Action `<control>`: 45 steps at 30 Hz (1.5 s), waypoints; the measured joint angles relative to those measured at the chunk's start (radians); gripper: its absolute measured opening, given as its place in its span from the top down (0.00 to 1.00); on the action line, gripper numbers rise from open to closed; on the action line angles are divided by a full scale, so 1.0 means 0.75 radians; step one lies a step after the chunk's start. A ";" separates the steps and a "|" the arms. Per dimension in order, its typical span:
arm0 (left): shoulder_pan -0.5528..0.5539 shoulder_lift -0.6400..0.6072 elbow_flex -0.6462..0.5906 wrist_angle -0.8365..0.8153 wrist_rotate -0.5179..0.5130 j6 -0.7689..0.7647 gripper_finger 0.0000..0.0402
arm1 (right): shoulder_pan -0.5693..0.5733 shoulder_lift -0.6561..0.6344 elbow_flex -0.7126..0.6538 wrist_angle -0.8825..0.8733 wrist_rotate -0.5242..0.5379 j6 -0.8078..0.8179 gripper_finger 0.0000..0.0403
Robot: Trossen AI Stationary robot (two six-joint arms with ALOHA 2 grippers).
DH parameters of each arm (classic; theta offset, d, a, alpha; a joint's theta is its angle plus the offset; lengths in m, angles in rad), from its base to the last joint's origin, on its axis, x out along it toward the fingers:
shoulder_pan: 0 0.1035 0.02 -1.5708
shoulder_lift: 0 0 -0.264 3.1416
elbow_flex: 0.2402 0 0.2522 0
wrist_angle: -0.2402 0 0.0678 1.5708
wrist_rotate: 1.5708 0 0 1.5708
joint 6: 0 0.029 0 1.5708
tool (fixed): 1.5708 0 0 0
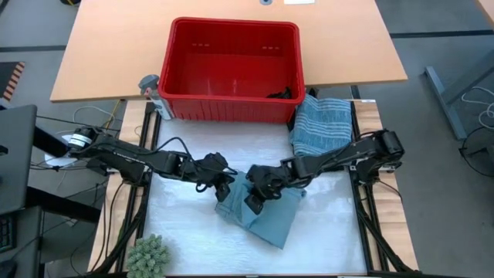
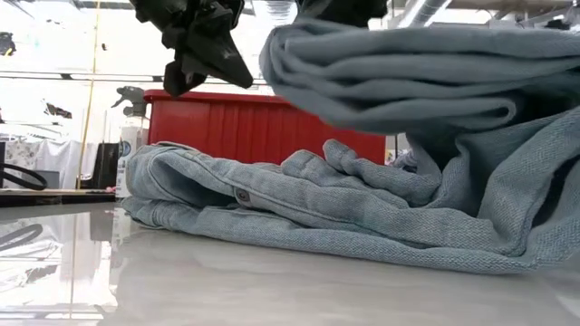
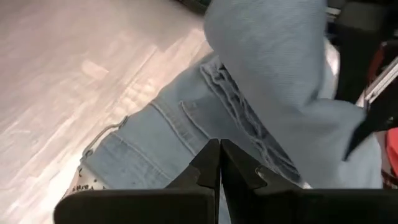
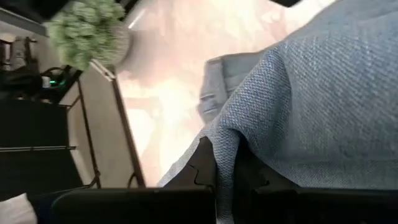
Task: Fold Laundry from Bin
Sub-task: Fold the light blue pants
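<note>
- Right claw (image 1: 255, 202) grasps a fold of the light blue garment (image 1: 266, 220) at table centre.
- Left claw (image 1: 224, 188), clenched and empty, at its nine o'clock.
- Red bin (image 1: 231, 108) at twelve o'clock.

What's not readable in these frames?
- High view: the dark item at the red plastic bin's inner corner is too small to identify.
- Low view: the bin's inside is hidden by its wall and the light blue cloth garment.
- High view: the garment's lower layers are covered by its own folds and both arms.

Red rectangular plastic bin (image 1: 231, 71) at tabletop (image 1: 185, 232) rear; striped grey-blue folded cloth (image 1: 323, 123) beside its right corner; light blue denim garment (image 1: 266, 216) centre front.
</note>
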 joint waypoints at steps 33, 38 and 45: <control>-0.004 -0.171 -0.001 -0.139 -0.054 0.003 1.00 | -0.102 0.087 -0.001 0.136 -0.154 -0.125 0.41; -0.093 -0.149 -0.002 0.050 -0.093 0.028 1.00 | -0.046 -0.048 -0.001 -0.093 -0.211 -0.142 0.41; -0.219 0.036 -0.002 0.432 -0.184 0.223 1.00 | 0.202 -0.343 0.000 -0.891 0.350 0.021 0.41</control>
